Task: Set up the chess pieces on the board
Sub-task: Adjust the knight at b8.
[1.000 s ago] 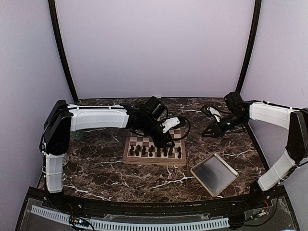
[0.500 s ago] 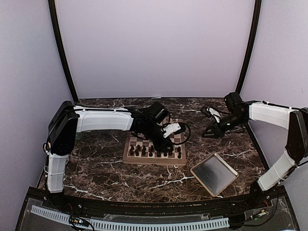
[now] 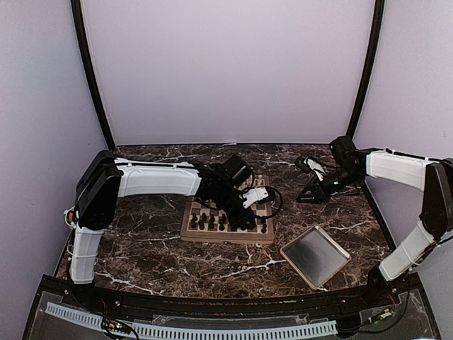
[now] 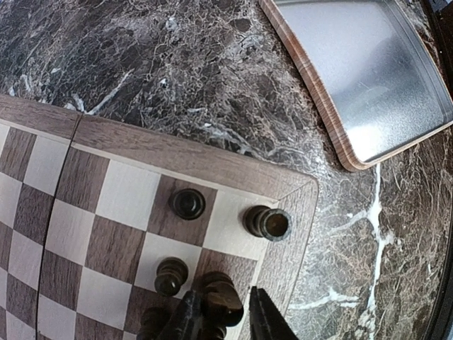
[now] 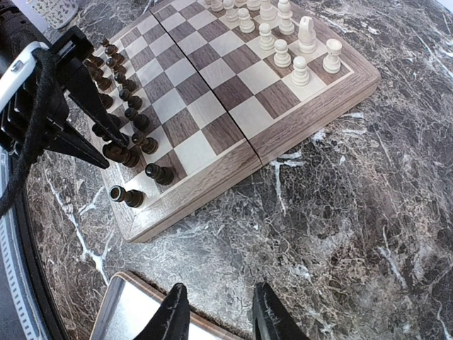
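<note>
Dark pieces (image 4: 187,204): 6 in left wrist cam, lowest cut off. They sit in rows along the near edge of the board (image 3: 212,238), mid-worktop (image 3: 141,248), too small to count from top cam. Left pincer (image 4: 222,292) straddles 1 by board's corner; grip unclear. Right pincer (image 5: 218,287) parted, empty, above worktop. Right cam shows pale pieces (image 5: 283,49), approx 10, some cropped. 1 tray (image 3: 315,256), near-right.

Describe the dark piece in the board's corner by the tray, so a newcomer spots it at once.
Find the board, then its corner nearest the tray. On that pale corner square stands one dark piece; unlike its round-topped neighbours, its top is a hollow ring.
</note>
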